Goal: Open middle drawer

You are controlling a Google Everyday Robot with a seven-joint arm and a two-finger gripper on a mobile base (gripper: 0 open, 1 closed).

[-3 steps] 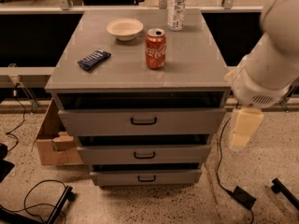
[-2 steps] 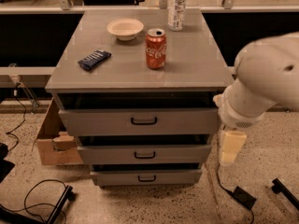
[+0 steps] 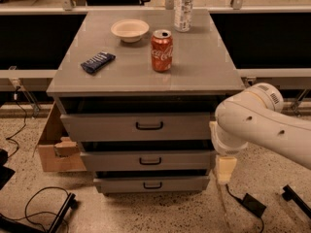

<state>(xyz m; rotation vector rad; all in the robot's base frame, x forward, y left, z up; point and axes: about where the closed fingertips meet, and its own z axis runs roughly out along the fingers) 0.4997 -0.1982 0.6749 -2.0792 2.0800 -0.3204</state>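
Hanging just right of the middle drawer (image 3: 116, 160), pincer (image 3: 225, 171) points downward

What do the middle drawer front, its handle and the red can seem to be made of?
Middle drawer: probably painted metal or laminate, going by its flat, matte grey front. Handle: metal or plastic, I cannot tell which; a thin black bar. Red can: most likely aluminium, with glossy print and a silvery top. The gripper, cream-coloured, hangs beside the drawers' right end.

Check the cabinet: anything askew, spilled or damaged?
Nothing stands out. The red soda can, white bowl and clear plastic bottle stand upright on the grey cabinet top; the wide grey middle drawer sits square. The cream tool hangs beside its right end.
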